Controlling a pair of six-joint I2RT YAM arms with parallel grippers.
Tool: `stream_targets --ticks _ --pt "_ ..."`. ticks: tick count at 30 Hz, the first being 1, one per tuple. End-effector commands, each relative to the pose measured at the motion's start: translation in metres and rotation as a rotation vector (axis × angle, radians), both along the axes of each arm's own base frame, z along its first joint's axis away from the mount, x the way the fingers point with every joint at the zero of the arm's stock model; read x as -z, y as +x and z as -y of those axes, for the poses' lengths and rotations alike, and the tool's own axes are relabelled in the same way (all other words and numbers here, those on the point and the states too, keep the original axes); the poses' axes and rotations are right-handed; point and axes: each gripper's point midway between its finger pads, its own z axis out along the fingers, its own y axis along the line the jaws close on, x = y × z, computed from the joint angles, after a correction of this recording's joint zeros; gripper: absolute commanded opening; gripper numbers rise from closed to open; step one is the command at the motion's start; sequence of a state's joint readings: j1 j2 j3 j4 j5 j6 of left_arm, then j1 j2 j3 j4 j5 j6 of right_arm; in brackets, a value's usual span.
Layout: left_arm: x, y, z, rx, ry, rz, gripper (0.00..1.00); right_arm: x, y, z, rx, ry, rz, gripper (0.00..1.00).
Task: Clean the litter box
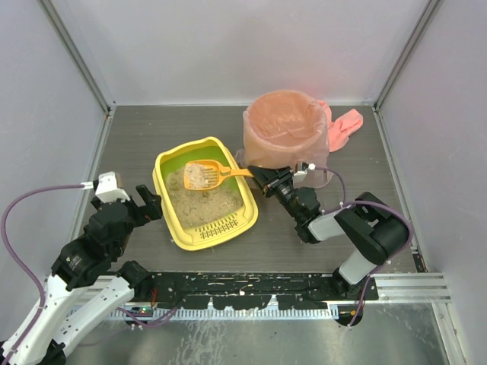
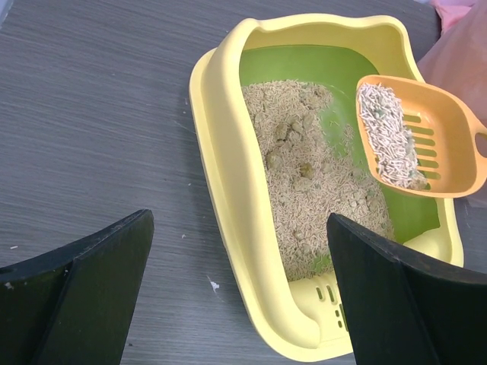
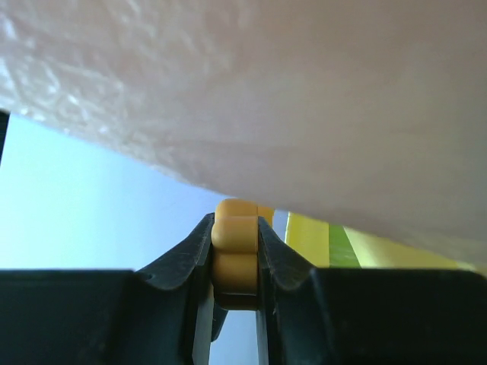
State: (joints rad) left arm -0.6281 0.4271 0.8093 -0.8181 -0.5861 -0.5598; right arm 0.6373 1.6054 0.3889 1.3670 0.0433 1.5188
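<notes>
yellow litter box [image 1: 176,223] holds beige litter.

You get bright, even, diffuse light in the top view. The table [image 1: 137,137] carries only faint, soft-edged shadows beside the litter box [image 1: 221,232] and under the pink bag [image 1: 262,141], whose rim glows slightly washed out. The enclosure's wall edges lean outward toward the corners. From the left wrist the litter grains are crisp, while the black fingers [image 2: 84,296] at the bottom read as near-featureless dark shapes. Your right wrist view is soft: the bag is a blurred pale mass, the background bleaches to bluish white, and the orange scoop [image 3: 236,243] is out of focus.
</notes>
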Motion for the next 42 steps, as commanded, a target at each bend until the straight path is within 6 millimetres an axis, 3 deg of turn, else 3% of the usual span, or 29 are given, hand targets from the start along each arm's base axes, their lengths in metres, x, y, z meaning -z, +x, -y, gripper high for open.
stream_targets --ticks 1,3,4,7,8,11,12,15,19,20,22,23,26,27,30,31,33,34,37,38,41,42 --pt "-0.015 0.003 0.000 -0.011 -0.033 0.041 0.98 -0.020 0.001 0.017 0.041 0.109 0.050 0.01" --pt "-0.012 0.003 -0.003 -0.029 -0.029 0.049 0.98 -0.032 -0.010 -0.019 -0.069 0.089 0.094 0.01" --pt "-0.011 0.004 -0.003 -0.031 -0.030 0.055 0.98 -0.033 -0.010 -0.024 -0.078 0.090 0.095 0.01" --pt "-0.016 0.001 -0.001 -0.010 -0.039 0.051 0.98 -0.015 0.002 0.019 0.051 0.133 0.036 0.01" --pt "-0.017 -0.001 -0.004 -0.018 -0.036 0.049 0.98 -0.013 0.002 0.022 0.061 0.135 0.031 0.01" --pt "-0.012 0.000 -0.009 -0.047 -0.030 0.061 0.98 -0.030 -0.013 -0.025 -0.073 0.072 0.096 0.01" --pt "-0.011 0.000 -0.008 -0.042 -0.034 0.064 0.98 -0.029 -0.013 -0.026 -0.068 0.058 0.096 0.01" --pt "-0.015 -0.001 -0.004 -0.019 -0.042 0.054 0.98 -0.018 0.000 0.018 0.069 0.092 0.049 0.01" --pt "-0.009 0.001 -0.008 -0.047 -0.038 0.060 0.98 -0.037 -0.012 -0.021 -0.052 0.023 0.125 0.01" --pt "-0.009 0.001 -0.005 -0.037 -0.044 0.060 0.98 -0.033 -0.011 -0.012 -0.022 0.027 0.114 0.01" --pt "-0.012 0.001 0.000 -0.011 -0.051 0.051 0.98 -0.020 -0.001 0.024 0.089 0.058 0.062 0.01" --pt "-0.012 0.000 -0.001 -0.011 -0.047 0.044 0.98 -0.023 0.000 0.026 0.092 0.064 0.067 0.01" --pt "-0.007 0.003 -0.004 -0.038 -0.041 0.049 0.98 -0.039 -0.015 -0.020 -0.042 0.009 0.137 0.01" --pt "-0.007 0.003 -0.002 -0.032 -0.046 0.052 0.98 -0.038 -0.016 -0.020 -0.039 0.010 0.134 0.01" --pt "-0.011 0.001 0.003 -0.003 -0.056 0.041 0.98 -0.021 -0.004 0.022 0.087 0.071 0.060 0.01" --pt "-0.011 0.000 0.000 -0.015 -0.055 0.040 0.98 -0.023 -0.005 0.017 0.067 0.075 0.071 0.01" --pt "-0.008 0.001 -0.004 -0.037 -0.049 0.048 0.98 -0.037 -0.014 -0.017 -0.040 0.047 0.124 0.01" --pt "-0.007 0.002 -0.004 -0.039 -0.050 0.053 0.98 -0.038 -0.016 -0.023 -0.056 0.045 0.129 0.01" --pt "-0.011 0.001 -0.001 -0.020 -0.057 0.049 0.98 -0.023 -0.001 0.016 0.072 0.088 0.069 0.01" --pt "-0.012 0.000 -0.002 -0.023 -0.054 0.046 0.98 -0.024 -0.002 0.015 0.060 0.095 0.070 0.01" --pt "-0.009 0.002 -0.006 -0.046 -0.041 0.054 0.98 -0.036 -0.013 -0.019 -0.054 0.072 0.113 0.01" --pt "-0.010 0.003 -0.005 -0.041 -0.040 0.056 0.98 -0.033 -0.011 -0.011 -0.032 0.077 0.105 0.01"
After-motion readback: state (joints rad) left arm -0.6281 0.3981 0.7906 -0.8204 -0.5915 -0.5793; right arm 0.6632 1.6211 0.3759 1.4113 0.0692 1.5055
